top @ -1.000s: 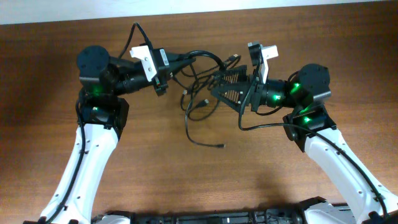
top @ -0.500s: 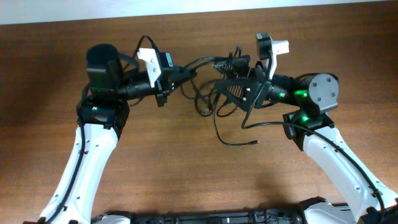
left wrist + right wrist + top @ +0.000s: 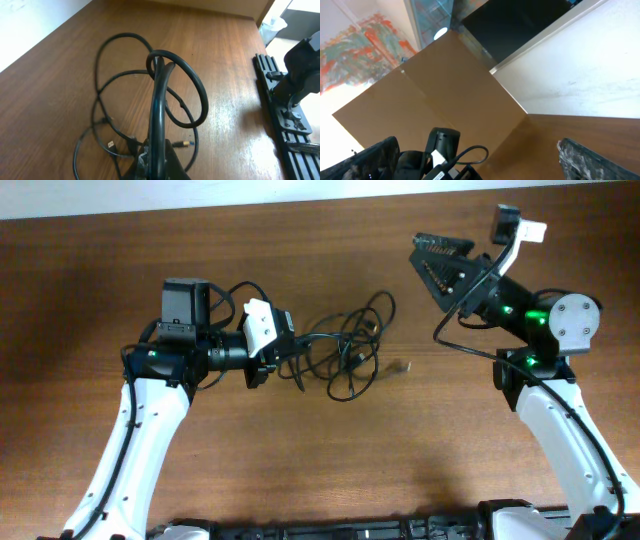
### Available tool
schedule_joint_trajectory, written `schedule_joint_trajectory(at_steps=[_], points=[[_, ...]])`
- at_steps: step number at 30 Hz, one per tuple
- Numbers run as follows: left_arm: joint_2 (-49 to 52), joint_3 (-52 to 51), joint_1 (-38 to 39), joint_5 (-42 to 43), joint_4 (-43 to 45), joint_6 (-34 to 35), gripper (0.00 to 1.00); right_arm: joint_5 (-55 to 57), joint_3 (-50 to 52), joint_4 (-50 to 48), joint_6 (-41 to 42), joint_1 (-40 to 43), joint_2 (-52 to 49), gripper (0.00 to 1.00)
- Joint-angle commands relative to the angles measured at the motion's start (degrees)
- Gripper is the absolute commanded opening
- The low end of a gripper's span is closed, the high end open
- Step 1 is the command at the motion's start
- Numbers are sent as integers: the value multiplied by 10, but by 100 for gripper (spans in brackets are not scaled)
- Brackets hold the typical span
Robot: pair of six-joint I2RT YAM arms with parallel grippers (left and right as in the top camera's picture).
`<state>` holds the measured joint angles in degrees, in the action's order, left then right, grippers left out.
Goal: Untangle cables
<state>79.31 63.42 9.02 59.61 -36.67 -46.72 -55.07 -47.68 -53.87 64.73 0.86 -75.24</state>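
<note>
Your left fingers (image 3: 287, 352) are clenched on one strand of the cables (image 3: 345, 358), which hang knotted above the worktop (image 3: 300, 460); your right fingers (image 3: 442, 268) hang spread and empty (raised, well apart from it). Pull one-handed and the knot may just tighten or drag.

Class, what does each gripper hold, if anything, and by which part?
The left gripper is shut on the cables, pinching a cord mid-length at the bundle's left edge, not a plug. The right gripper is open and holds nothing.
</note>
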Motion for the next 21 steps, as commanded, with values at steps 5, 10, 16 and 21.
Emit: schedule_joint_trajectory(at_steps=[5,10,16,21], points=[[-5,-1,1,-17,175,-44,0,-52,-6,252,5,0,2,99],[-4,-1,1,-54,323,-43,0,-91,-6,252,5,-60,2,99],[-5,-1,36,-52,341,-43,0,-37,-6,252,5,-123,2,99],[-5,-1,82,-57,364,-43,0,-23,-6,251,5,-137,-1,99]])
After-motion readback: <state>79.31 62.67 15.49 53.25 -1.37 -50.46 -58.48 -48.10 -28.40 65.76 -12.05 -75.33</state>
